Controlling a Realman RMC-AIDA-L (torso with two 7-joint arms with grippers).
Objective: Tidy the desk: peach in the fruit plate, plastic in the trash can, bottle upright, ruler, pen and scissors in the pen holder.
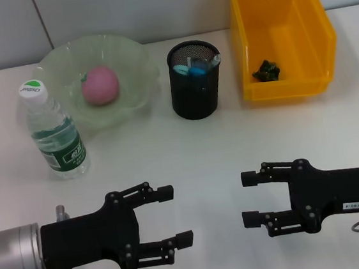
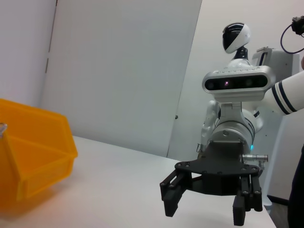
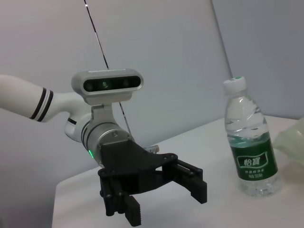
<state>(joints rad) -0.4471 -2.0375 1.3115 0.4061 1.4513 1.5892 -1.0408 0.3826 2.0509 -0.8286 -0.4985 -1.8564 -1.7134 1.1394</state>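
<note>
A pink peach [image 1: 100, 85] lies in the pale green fruit plate [image 1: 134, 56] at the back left. The clear bottle [image 1: 54, 131] with a green label stands upright in front of the plate and also appears in the right wrist view [image 3: 249, 137]. A crumpled green plastic [image 1: 266, 71] lies inside the yellow trash can [image 1: 309, 24]. The black mesh pen holder [image 1: 194, 94] holds blue and light-coloured items; I cannot tell ruler, pen and scissors apart. My left gripper [image 1: 176, 215] and right gripper [image 1: 248, 198] hover open and empty near the table's front edge, facing each other.
The white table [image 1: 188, 153] runs back to a grey wall. The left wrist view shows the right gripper [image 2: 205, 213] and the trash can [image 2: 28, 152]. The right wrist view shows the left gripper [image 3: 166, 205] and a bit of the fruit plate [image 3: 292, 142].
</note>
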